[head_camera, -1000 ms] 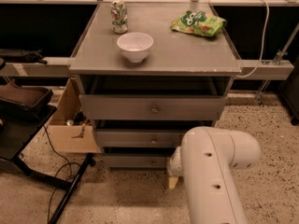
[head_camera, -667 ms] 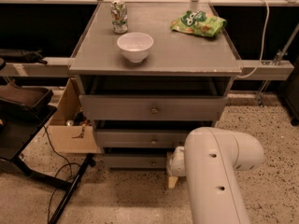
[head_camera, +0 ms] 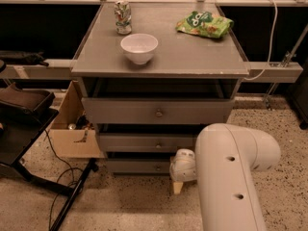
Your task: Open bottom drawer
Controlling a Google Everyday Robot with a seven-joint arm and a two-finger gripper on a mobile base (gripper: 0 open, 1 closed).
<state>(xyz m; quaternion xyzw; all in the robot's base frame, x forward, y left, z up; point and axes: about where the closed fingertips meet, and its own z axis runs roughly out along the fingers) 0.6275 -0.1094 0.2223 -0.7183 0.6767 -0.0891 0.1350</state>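
Observation:
The bottom drawer [head_camera: 137,166] is the lowest of three grey fronts on the cabinet, with a small round knob [head_camera: 156,167] at its centre. Its front sits back under the middle drawer [head_camera: 139,142] and has a dark gap above it. My gripper [head_camera: 179,179] hangs low in front of the drawer's right end, a little right of and below the knob, close to the floor. It holds nothing that I can see. The big white arm [head_camera: 231,177] rises from the lower right and hides the right end of the lower drawers.
On the cabinet top [head_camera: 192,52] stand a white bowl [head_camera: 139,47], a can [head_camera: 122,17] and a green chip bag [head_camera: 204,24]. A cardboard box [head_camera: 72,129], cables and a black stand leg [head_camera: 72,201] lie to the left. Speckled floor lies in front.
The arm has shifted slightly to the right; the gripper stays at about the same spot by the bottom drawer. The drawers have not moved.

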